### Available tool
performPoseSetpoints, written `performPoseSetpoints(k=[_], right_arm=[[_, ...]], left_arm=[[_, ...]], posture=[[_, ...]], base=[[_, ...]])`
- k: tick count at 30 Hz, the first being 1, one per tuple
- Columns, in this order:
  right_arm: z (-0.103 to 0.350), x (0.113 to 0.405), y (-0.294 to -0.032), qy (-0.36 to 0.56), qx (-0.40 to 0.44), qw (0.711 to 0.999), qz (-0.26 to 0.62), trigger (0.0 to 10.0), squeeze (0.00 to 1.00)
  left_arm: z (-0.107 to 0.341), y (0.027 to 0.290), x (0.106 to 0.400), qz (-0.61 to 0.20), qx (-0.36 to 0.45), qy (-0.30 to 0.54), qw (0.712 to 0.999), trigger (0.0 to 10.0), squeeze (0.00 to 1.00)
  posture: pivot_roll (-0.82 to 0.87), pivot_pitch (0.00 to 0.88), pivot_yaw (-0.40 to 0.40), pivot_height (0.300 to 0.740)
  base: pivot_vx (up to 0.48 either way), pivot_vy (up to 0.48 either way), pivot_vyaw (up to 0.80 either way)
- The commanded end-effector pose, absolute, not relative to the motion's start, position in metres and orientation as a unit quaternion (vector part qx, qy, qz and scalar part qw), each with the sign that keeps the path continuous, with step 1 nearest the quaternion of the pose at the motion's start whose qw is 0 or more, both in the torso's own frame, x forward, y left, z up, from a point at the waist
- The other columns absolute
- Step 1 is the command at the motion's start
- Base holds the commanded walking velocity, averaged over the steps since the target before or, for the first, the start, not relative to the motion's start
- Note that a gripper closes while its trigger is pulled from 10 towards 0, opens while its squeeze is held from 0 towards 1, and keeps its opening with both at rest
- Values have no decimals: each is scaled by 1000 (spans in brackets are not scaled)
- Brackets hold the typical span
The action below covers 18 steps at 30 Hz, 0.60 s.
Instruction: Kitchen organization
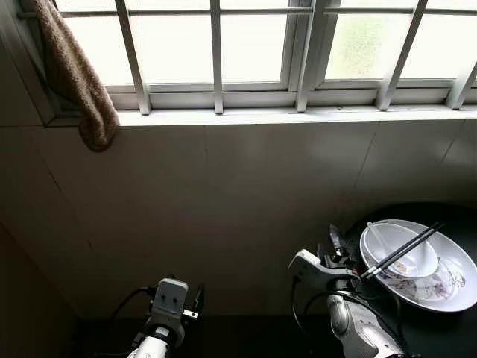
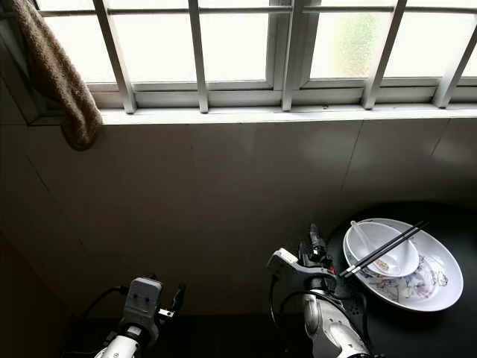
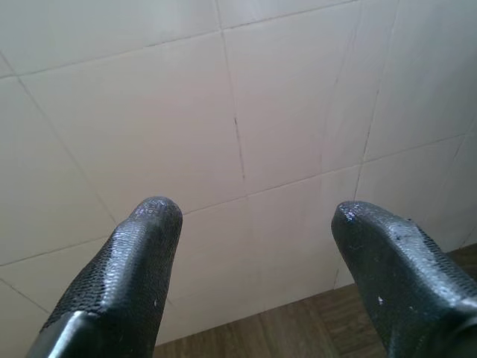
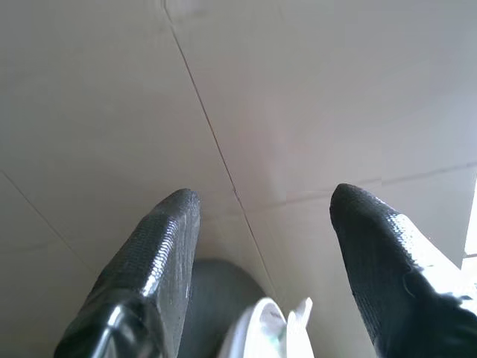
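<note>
A white bowl (image 1: 417,261) sits in a wide white plate (image 1: 456,294) with a floral print, on a dark round surface (image 1: 466,216) at the lower right. A pair of black chopsticks (image 1: 402,251) lies across the bowl, and a white spoon (image 1: 378,240) rests inside it. My right gripper (image 4: 264,201) is open with nothing between its fingers, raised just left of the bowl and facing the tiled wall; the white dishes' edge (image 4: 261,328) shows below it. My left gripper (image 3: 253,216) is open and holds nothing, low at the left and facing the wall tiles.
A pale tiled wall (image 1: 246,194) stands close ahead, with a barred window (image 1: 216,45) and its sill (image 1: 298,115) above. A brown towel (image 1: 74,74) hangs from the bars at the upper left. Brown wood-look floor (image 3: 313,328) shows beneath the left gripper.
</note>
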State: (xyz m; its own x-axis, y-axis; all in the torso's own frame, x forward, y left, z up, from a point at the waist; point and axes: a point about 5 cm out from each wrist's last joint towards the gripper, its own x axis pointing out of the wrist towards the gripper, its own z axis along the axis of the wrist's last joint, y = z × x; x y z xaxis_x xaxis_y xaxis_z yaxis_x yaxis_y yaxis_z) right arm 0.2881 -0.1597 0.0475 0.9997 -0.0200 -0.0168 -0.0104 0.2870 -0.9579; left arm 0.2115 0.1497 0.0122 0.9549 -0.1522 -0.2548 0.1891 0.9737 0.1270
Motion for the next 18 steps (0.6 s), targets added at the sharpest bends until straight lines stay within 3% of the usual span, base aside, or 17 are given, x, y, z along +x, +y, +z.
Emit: performPoseSetpoints(k=[1,11,18], right_arm=[[46,287,-156,13,-591,806,5,10000,0],[44,288,-157,16,-588,809,10,10000,0],[43,288,-159,28,-574,819,7,10000,0]], left_arm=[[11,150,211,-86,72,123,986,10000,0],[12,151,211,-86,67,121,987,10000,0],[13,151,211,-90,70,119,986,10000,0]], posture=[[-25,0,4,740],[-22,0,4,740],[-21,0,4,740]], base=[[0,0,0],[0,470,0],[0,0,0]])
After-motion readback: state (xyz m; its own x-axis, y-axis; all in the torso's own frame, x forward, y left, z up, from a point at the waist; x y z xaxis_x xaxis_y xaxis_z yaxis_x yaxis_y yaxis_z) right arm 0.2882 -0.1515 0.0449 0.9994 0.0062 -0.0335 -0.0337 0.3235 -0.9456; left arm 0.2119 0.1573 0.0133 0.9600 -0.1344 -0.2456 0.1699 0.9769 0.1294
